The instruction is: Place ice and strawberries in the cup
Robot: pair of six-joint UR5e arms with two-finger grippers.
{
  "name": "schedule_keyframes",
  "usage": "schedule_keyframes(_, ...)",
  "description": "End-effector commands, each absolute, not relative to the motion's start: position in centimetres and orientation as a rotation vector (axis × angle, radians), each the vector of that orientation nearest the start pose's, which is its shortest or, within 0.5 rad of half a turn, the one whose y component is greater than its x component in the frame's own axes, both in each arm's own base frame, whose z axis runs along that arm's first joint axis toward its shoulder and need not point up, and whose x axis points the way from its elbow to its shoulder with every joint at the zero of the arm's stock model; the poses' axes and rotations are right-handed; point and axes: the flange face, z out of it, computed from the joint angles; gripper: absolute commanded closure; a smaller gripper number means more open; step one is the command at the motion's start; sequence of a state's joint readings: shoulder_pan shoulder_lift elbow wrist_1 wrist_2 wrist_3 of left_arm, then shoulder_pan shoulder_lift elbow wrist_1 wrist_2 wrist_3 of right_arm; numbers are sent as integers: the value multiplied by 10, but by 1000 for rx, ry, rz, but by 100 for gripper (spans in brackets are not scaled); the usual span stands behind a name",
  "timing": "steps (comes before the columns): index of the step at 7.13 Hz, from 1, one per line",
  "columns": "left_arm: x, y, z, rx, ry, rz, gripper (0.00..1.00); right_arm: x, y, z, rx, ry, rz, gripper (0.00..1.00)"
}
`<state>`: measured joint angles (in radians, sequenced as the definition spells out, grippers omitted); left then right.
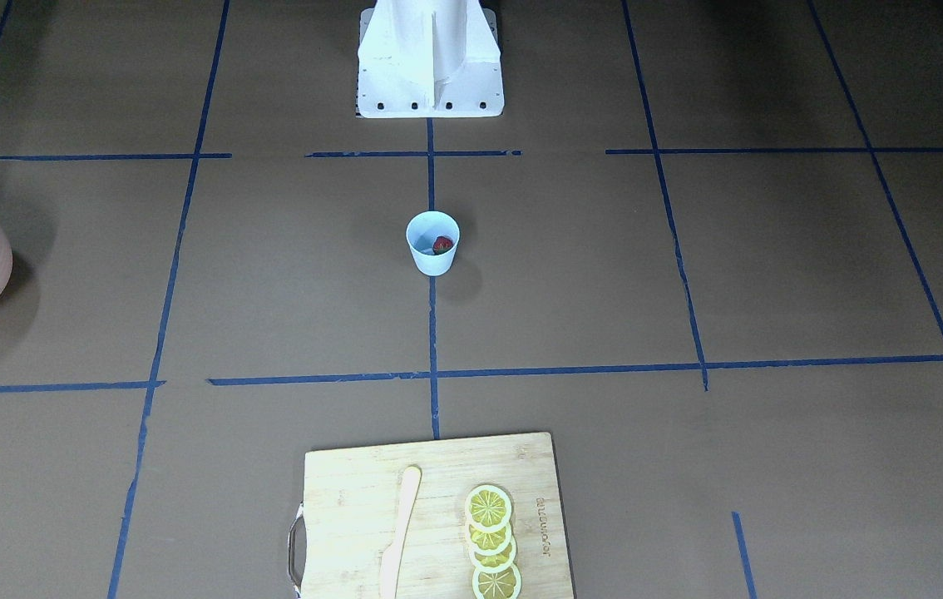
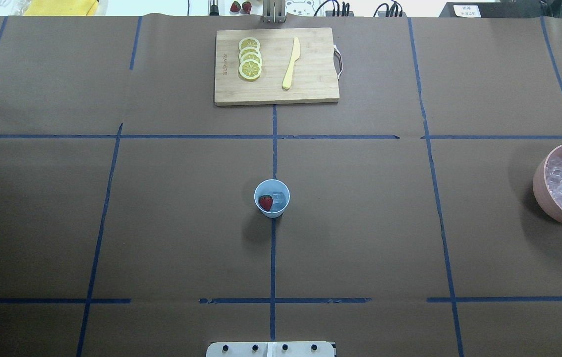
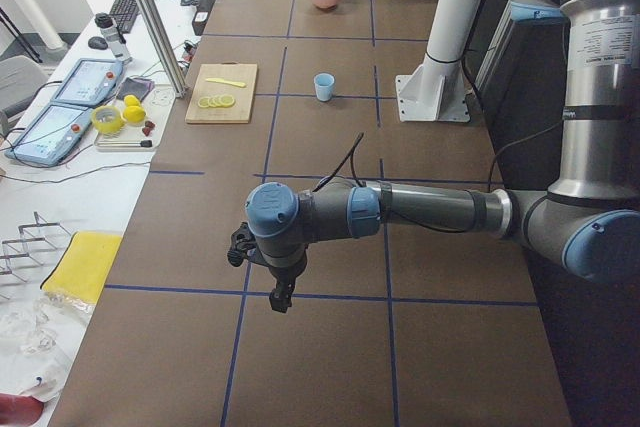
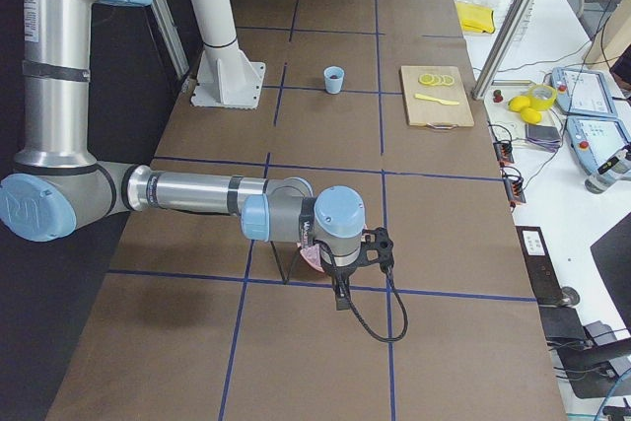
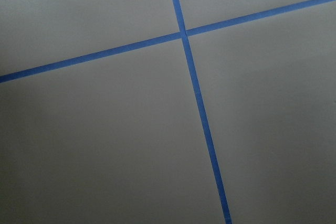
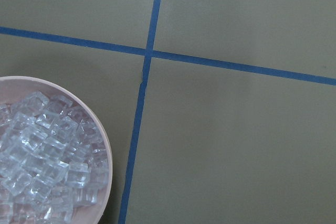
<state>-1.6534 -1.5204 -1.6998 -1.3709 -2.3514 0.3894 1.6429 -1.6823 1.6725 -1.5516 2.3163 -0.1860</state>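
Strawberry point(image 2: 265, 202) and ice cube point(image 2: 278, 198) inside light-blue cup point(image 2: 273, 213) at table point(image 2: 360, 223) centre; spread or pressed, cannot tell for left gripper point(image 3: 283, 299), right gripper point(image 4: 340, 300).

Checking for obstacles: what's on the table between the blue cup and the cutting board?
Nothing: only brown table cover and blue tape between the cup and the cutting board, per the overhead view.
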Motion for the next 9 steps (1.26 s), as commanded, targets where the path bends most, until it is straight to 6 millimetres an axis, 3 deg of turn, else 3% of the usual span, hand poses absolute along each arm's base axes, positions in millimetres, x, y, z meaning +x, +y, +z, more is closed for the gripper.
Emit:
schedule_keyframes(1, -106, -451, 643, 53, 712, 258, 0, 98, -439, 660, 106, -738, -112, 1)
schedule_keyframes(9, -106, -448, 640, 58, 706, 261, 0, 97, -439, 659, 109, -740, -112, 1)
